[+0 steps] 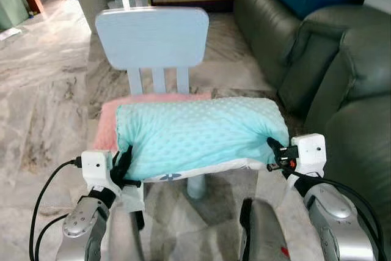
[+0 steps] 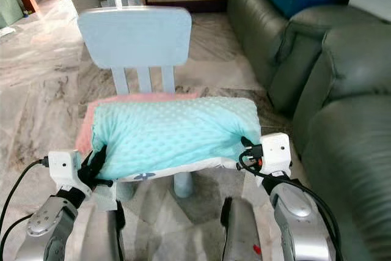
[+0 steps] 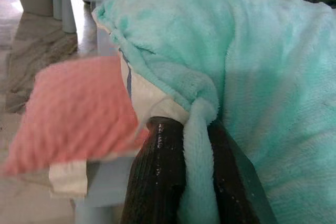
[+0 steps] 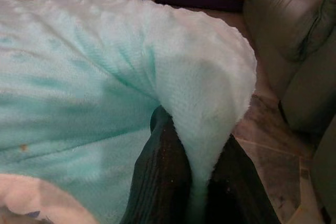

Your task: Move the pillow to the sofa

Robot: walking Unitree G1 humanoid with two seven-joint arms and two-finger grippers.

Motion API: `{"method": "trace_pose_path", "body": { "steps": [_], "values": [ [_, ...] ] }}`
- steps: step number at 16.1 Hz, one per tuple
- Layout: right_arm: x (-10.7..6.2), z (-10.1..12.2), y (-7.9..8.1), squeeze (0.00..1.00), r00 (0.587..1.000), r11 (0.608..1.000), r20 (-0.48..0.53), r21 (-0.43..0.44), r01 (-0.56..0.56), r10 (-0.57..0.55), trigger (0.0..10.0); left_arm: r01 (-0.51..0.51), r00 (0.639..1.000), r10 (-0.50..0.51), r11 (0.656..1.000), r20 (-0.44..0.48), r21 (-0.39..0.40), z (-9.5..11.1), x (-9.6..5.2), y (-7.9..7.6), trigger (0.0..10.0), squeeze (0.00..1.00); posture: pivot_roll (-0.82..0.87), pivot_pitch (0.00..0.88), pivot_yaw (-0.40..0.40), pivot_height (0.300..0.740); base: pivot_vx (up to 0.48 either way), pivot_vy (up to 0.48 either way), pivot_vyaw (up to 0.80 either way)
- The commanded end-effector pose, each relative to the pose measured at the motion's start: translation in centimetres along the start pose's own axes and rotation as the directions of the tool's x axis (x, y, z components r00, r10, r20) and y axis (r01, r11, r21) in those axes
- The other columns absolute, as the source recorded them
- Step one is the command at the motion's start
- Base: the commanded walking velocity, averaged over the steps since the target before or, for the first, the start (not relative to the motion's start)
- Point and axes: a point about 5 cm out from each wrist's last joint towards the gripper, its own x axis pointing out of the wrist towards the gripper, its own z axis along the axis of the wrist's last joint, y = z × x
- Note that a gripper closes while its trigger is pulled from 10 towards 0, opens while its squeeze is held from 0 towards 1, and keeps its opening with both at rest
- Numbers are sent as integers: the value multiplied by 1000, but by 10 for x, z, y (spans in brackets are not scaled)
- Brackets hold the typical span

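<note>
I see a plump, dimpled mint fleece pillow (image 1: 198,136) held above a pale blue chair (image 1: 153,38); a pink fuzzy cushion (image 1: 110,123) lies beneath. My left gripper (image 1: 124,162) and right gripper (image 1: 273,151) each pinch a pillow end.

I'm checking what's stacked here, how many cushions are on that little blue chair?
1: the pink cushion; the mint pillow is held above it, pinched at each end by the left gripper and right gripper.

From my head cameras, the mint-green dotted plush pillow (image 1: 198,136) covered the small pale-blue wooden chair's (image 1: 153,35) seat and most of a pink fuzzy cushion (image 1: 109,123). The dark green leather sofa (image 1: 342,84) ran off the picture's right edge.
</note>
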Motion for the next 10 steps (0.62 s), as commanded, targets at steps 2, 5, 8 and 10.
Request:
{"method": "trace_pose_path", "body": {
  "steps": [2, 5, 8, 10],
  "values": [
    [-1, 13, -6, 0, 998, 999, 50, -12, 38, -38, 10000, -36, 999, 36, 999, 3, 26, 4, -2, 9, 10000, 0, -139, 0, -1, 590, 0, 0, 0],
    [0, 13, -5, 0, 998, 999, 51, -11, 42, -41, 10000, -33, 999, 33, 999, 2, 30, 5, -1, 9, 10000, 0, -139, 0, 1, 620, 0, 0, 0],
    [-1, 14, -6, 0, 997, 999, 53, -16, 48, -47, 10000, -39, 999, 38, 999, 8, 36, 7, 3, 11, 10000, 0, -140, 0, 1, 660, 0, 0, 0],
    [0, 15, -6, 0, 997, 999, 55, -13, 45, -44, 10000, -36, 999, 36, 999, 8, 39, 7, 4, 10, 10000, 0, -141, 0, 1, 695, 0, 0, 0]
  ]
}}
